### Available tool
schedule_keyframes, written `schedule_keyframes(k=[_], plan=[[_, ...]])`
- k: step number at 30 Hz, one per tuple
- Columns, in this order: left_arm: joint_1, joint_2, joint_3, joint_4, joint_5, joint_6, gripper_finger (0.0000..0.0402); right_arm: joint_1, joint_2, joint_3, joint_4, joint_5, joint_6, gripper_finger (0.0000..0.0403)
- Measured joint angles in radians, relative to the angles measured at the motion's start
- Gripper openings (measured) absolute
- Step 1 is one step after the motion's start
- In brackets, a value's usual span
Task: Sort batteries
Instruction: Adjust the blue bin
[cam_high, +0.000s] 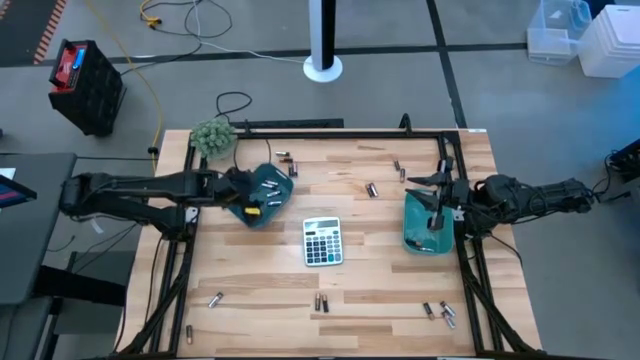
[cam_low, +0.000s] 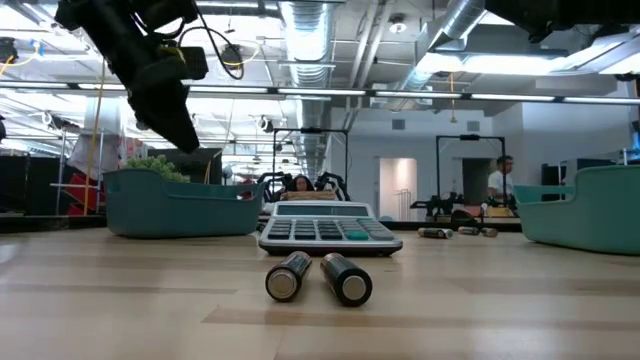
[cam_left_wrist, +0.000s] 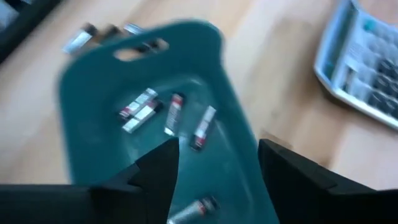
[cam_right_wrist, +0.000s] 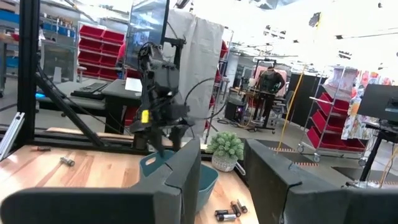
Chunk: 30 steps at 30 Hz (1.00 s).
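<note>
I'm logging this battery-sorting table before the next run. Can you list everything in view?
batteries: many, dark and silvery, scattered over the table, several inside the left tray
trays: two, teal, one on each side of the calculator
calculator: one, grey, table centre
plant: one small, green, far left corner
table: one, light wood, black frame
crate: one, black, on the floor
left gripper: open, above the left tray
right gripper: over the right tray

Pale wood-grain table (cam_high: 370, 300), smooth teal plastic trays (cam_high: 412, 215), glossy metallic batteries (cam_low: 318, 277), grey plastic calculator (cam_high: 322, 241).
</note>
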Motion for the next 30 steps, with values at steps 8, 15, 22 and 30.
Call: schedule_keyframes(k=[8,15,22,30], plan=[[-0.043,0.000,0.000,-0.016,0.034,0.037,0.0205,-0.060,0.042,0.000,0.013,0.000,0.032,0.0139],[-0.043,0.000,0.002,-0.004,0.071,0.050,0.0205,-0.103,0.126,0.000,0.034,0.000,0.050,0.0139],[-0.046,0.000,0.002,-0.119,0.166,-0.052,0.0205,-0.123,0.250,0.000,0.050,-0.005,0.156,0.0139],[-0.152,0.000,0.002,-0.328,0.242,-0.271,0.0205,-0.122,0.367,-0.001,0.257,-0.011,0.052,0.0139]])
